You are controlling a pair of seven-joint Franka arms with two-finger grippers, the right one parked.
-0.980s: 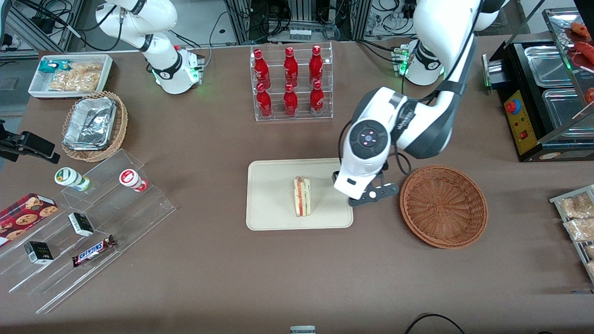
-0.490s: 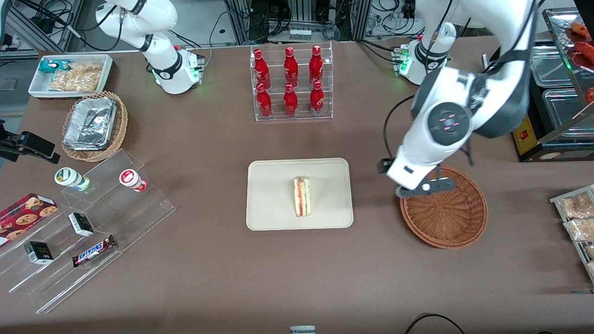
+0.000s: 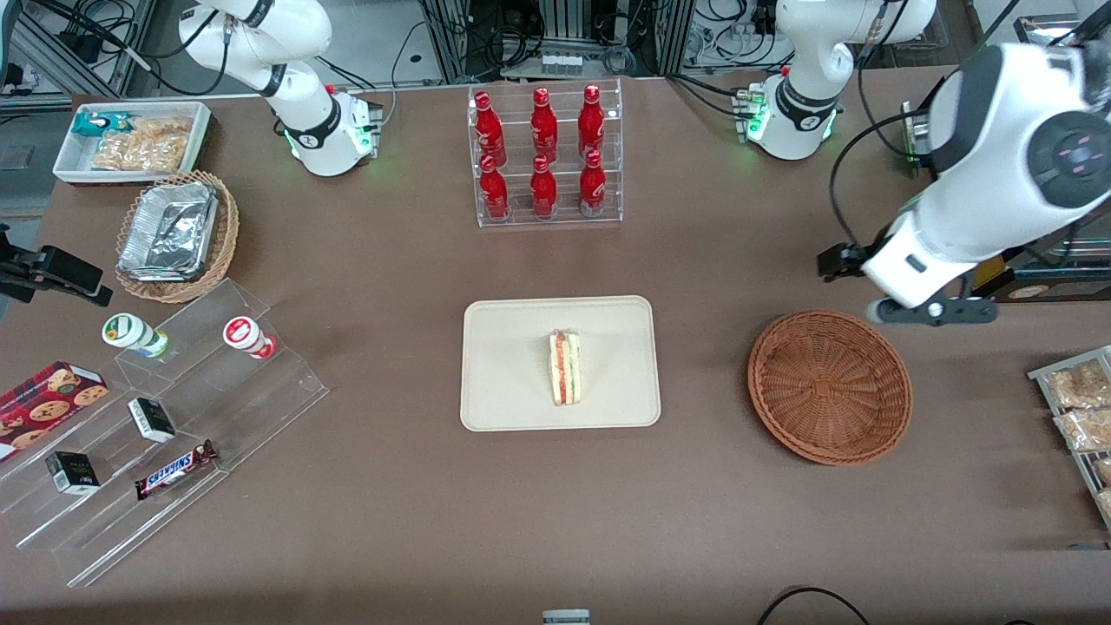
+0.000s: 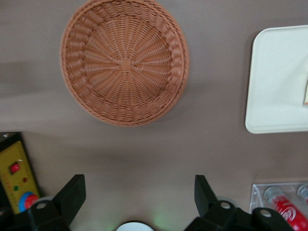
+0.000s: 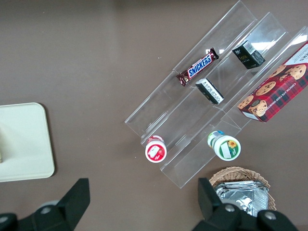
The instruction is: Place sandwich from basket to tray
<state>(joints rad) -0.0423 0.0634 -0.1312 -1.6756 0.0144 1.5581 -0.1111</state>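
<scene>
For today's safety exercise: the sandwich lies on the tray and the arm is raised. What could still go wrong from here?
1. The open end effector hangs above the table near the black appliance; a careless swing might strike it.
2. The sandwich stands on a narrow side on the tray; a jolt might topple it.

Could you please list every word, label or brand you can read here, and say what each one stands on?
"SNICKERS": on the chocolate bar lying on the clear stepped stand.
Cookie box: lettering too small to read.
Red bottles, small dark boxes: labels unreadable.
The hand, open above the table farther from the front camera than the basket, bears no text.
</scene>
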